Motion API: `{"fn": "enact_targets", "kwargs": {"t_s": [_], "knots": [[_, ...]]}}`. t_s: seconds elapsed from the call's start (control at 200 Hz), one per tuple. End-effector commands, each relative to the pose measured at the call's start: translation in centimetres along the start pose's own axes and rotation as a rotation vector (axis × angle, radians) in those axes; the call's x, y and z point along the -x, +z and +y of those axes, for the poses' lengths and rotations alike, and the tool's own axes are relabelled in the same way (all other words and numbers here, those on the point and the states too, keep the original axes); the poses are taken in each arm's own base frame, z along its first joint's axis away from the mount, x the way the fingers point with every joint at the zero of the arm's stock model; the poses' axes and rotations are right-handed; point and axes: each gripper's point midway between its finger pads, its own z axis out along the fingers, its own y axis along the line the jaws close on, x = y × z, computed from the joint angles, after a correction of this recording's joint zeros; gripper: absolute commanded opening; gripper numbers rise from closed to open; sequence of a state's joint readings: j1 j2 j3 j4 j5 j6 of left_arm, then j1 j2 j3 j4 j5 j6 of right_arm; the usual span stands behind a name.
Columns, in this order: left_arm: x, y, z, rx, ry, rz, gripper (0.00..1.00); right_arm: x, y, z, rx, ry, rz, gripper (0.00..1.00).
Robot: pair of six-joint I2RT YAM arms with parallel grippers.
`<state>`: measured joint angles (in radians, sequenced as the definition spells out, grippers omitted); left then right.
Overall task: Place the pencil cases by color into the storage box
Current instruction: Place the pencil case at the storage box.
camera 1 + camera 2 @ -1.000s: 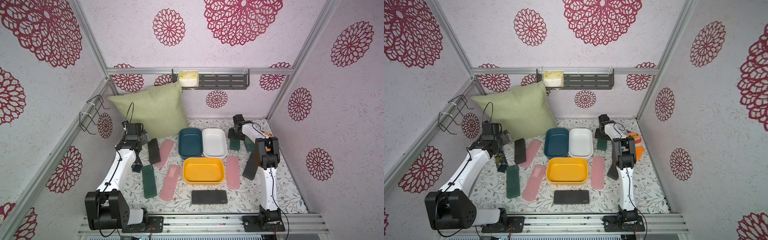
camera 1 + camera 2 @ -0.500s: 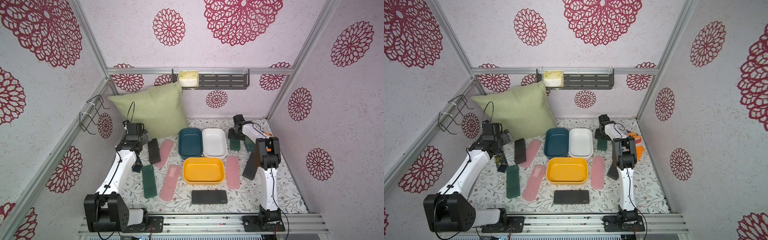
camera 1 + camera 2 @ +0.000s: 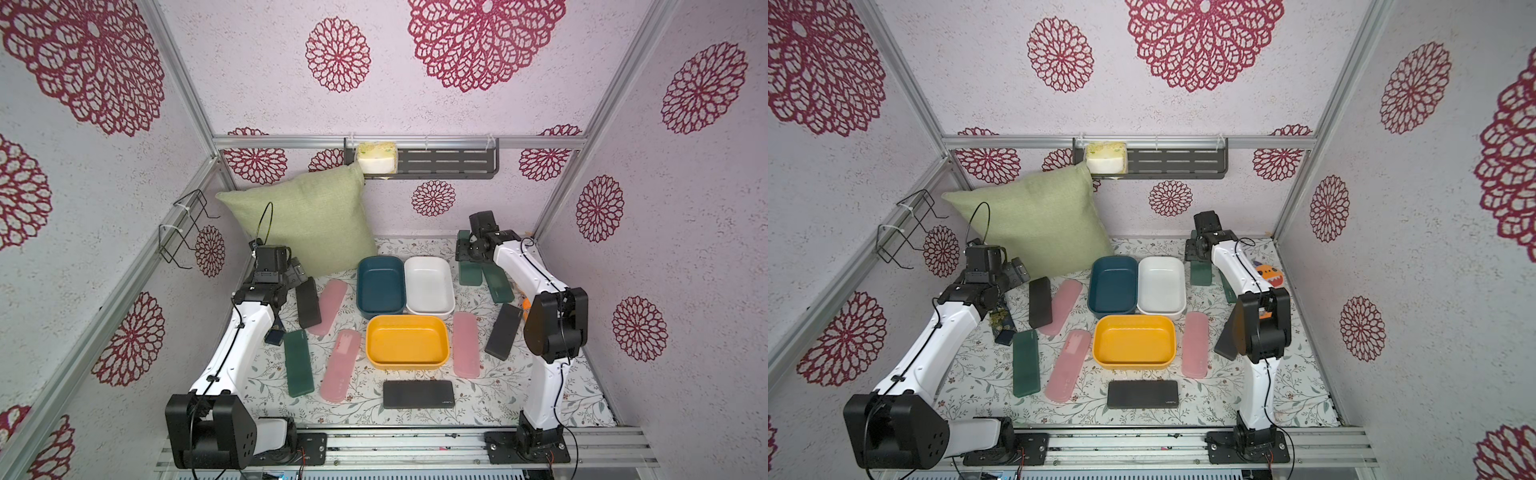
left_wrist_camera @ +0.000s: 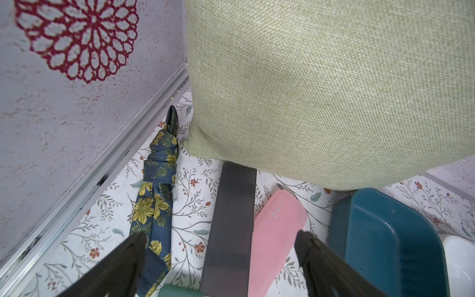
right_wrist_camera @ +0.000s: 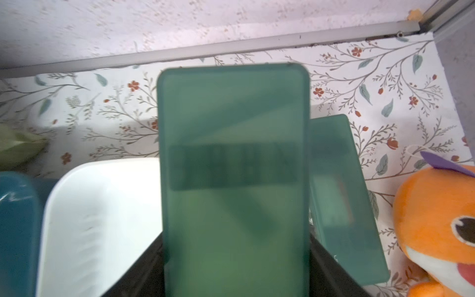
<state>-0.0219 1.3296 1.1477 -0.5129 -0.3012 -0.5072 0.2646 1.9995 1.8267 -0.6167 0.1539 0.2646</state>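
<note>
Status: right arm has a green case, left arm empty

Right gripper point(image 3: 468, 254) is clamped on a green case point(image 5: 231, 167) in the back-right corner, beside the white bin point(image 3: 429, 289). The fingers sit on its long sides. I read that as the only grip that works, since the narrow width is what fits the jaws.

Second green case point(image 5: 341, 205) lies on the mat point(image 5: 102, 108) just beside the held one. Third green case point(image 3: 298, 363) is well apart, on the left side.

Blue bin point(image 3: 380, 289), white bin and yellow bin point(image 3: 407, 341) all look empty, so I'd say sorting has barely begun.

Left gripper point(image 4: 221, 237) is spread wide with nothing in it. It hovers over a black case point(image 4: 231, 226) that has a pink case point(image 4: 277, 231) against its side. The fingers straddle the black one's width, so it looks staged for that pick.

Hard to read:
- The right wrist view is blurred. I can't tell if the held case is clear of the mat or only tipped up.
- The black case's far end meets the lower edge of the pillow point(image 4: 321, 90). Tucked under or just touching, I can't say.
- The right arm covers part of another black case point(image 3: 1225, 340) in a top view.
- Plush point(image 5: 437, 226) is cut off by the frame edge.
- Tie point(image 4: 158, 195) lies beside the left gripper and isn't part of the job.
</note>
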Motion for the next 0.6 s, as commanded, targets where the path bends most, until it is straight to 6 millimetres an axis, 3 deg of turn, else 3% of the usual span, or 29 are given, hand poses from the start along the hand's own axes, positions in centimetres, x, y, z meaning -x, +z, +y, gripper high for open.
{"fn": "enact_targets", "kwargs": {"t_s": [0.0,0.205,0.425,0.59], "knots": [[0.8,-0.9,-1.1,-0.052,-0.019,-0.025,0.97,0.1,-2.5,3.1,0.052,-0.007,-0.04,0.45],[0.7,-0.6,-1.4,-0.057,-0.05,-0.016,0.97,-2.4,-2.5,8.6,0.13,-0.018,-0.016,0.45],[0.2,0.3,-2.0,-0.055,-0.044,0.008,0.97,-3.9,-0.7,11.6,0.164,0.0,0.01,0.44],[-0.2,0.8,-2.4,-0.062,-0.032,0.018,0.97,-4.7,1.2,12.6,0.161,0.01,0.029,0.43]]}}
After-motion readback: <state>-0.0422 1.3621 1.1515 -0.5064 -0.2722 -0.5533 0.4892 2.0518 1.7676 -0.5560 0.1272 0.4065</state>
